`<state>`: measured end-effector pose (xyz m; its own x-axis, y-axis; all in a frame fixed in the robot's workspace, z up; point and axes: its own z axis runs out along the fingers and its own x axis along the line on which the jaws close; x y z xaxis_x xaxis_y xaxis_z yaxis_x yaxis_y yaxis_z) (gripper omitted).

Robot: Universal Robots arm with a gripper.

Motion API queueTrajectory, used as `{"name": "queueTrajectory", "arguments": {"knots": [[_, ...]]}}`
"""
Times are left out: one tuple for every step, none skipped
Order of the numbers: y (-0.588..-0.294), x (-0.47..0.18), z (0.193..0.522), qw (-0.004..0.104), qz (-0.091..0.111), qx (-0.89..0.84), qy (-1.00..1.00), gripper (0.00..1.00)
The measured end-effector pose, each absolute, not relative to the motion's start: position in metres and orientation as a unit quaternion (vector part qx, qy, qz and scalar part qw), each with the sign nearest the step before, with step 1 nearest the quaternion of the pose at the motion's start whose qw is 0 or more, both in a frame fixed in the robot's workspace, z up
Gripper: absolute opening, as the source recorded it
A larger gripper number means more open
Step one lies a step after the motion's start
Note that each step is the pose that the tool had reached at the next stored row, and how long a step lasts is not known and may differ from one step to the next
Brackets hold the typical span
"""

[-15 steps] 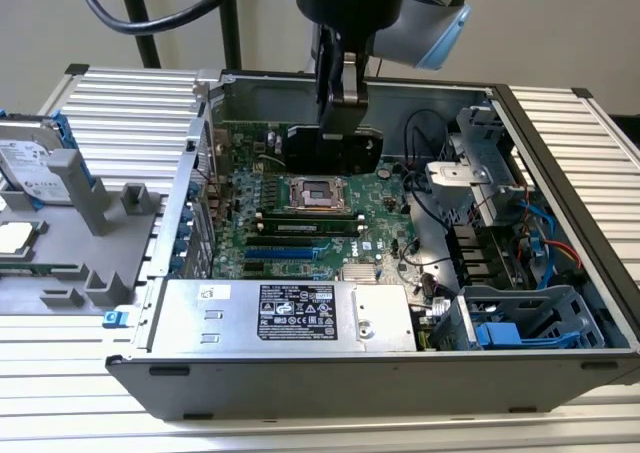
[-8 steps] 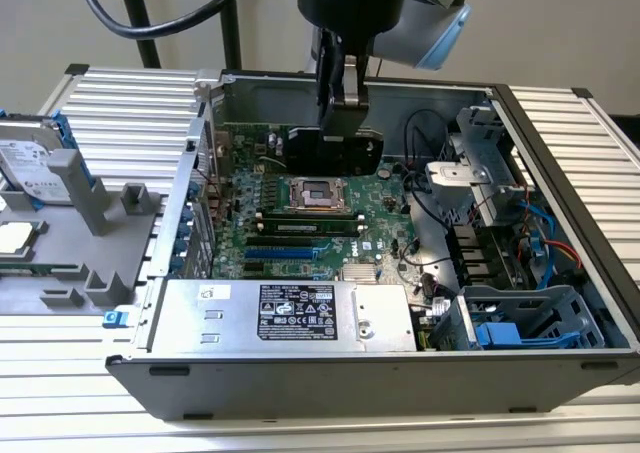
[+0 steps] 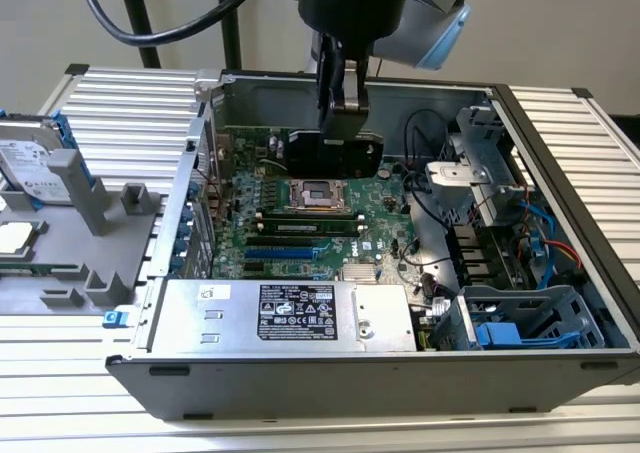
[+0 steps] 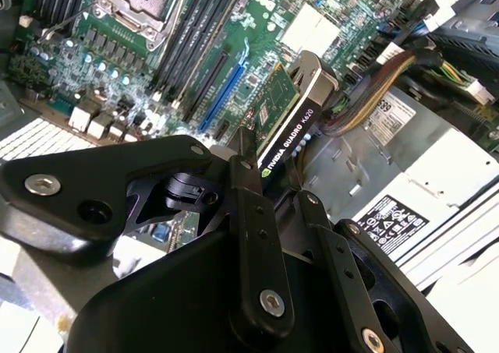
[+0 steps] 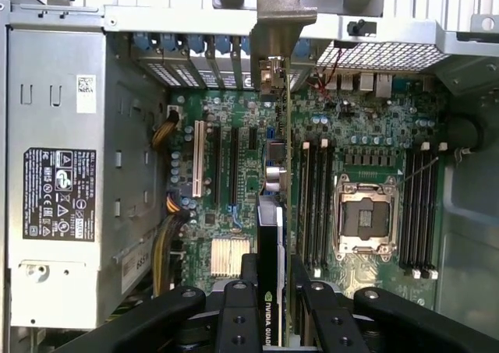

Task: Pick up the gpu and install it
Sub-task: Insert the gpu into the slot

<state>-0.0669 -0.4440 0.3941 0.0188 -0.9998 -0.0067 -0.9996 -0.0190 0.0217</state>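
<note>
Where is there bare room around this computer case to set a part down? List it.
Free: the ribbed table top behind the grey fixture, and the strip along the case on the exterior view's right. Crowded: the motherboard, where the gripper holds the gpu, and the cabled drive bay.

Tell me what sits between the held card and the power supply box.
In the first wrist view, between the card in the claw and the power supply lie bare motherboard slots and cables.
</note>
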Motion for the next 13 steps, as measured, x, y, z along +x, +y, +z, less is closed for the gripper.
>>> {"name": "queueTrajectory", "arguments": {"knots": [[-0.4440,-0.0669,0.3936,0.005,-0.010,0.714,-0.700,0.00],[-0.4440,-0.0669,0.3931,0.005,-0.010,0.714,-0.700,0.00],[-0.4440,-0.0669,0.3928,0.005,-0.010,0.714,-0.700,0.00],[-0.4440,-0.0669,0.3924,0.005,-0.010,0.714,-0.700,0.00],[-0.4439,-0.0669,0.3920,0.005,-0.010,0.714,-0.700,0.00],[-0.4439,-0.0669,0.3916,0.005,-0.010,0.714,-0.700,0.00],[-0.4439,-0.0668,0.3912,0.005,-0.010,0.714,-0.700,0.00],[-0.4439,-0.0668,0.3908,0.005,-0.010,0.714,-0.700,0.00],[-0.4439,-0.0668,0.3903,0.005,-0.010,0.714,-0.700,0.00],[-0.4439,-0.0668,0.3899,0.005,-0.010,0.714,-0.700,0.00],[-0.4438,-0.0668,0.3894,0.005,-0.010,0.714,-0.700,0.00],[-0.4438,-0.0668,0.3889,0.005,-0.010,0.714,-0.700,0.00],[-0.4438,-0.0668,0.3884,0.005,-0.010,0.714,-0.700,0.00]]}}
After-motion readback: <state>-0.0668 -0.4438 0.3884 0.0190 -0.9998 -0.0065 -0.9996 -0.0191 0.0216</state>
